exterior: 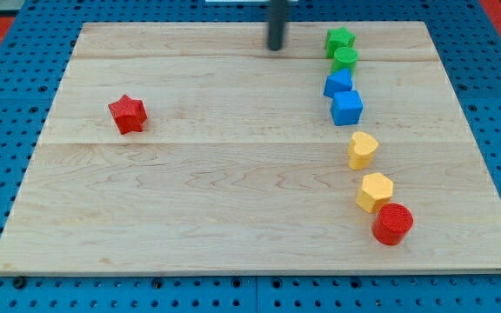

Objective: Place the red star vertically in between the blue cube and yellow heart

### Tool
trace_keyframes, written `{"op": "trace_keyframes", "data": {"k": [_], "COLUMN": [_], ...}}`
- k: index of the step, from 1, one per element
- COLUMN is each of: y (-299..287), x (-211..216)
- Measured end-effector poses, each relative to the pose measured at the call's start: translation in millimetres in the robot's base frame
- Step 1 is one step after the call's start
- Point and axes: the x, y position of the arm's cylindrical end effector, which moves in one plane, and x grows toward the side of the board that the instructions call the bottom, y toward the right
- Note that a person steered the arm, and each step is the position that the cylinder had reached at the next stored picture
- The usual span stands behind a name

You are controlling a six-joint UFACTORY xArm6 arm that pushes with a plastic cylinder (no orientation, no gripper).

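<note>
rod, one: straight, cylindrical, dark grey to near black, plain matte finish, no visible markings, cables or screws. upper part cut off by the view's top. my tip (276, 48): blunt, same dark colour.

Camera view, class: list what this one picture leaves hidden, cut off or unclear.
- The rod above my tip: cut off by the view's top edge.
- Whether the green star touches the green block below it: too small to tell.
- That green block's shape: unclear.
- The board's far-side surroundings: mostly outside the frame.
</note>
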Motion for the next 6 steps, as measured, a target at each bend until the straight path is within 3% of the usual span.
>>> {"op": "trace_keyframes", "data": {"k": [2, 3, 5, 6], "y": [-254, -287, -287, -285], "x": [39, 44, 44, 97]}}
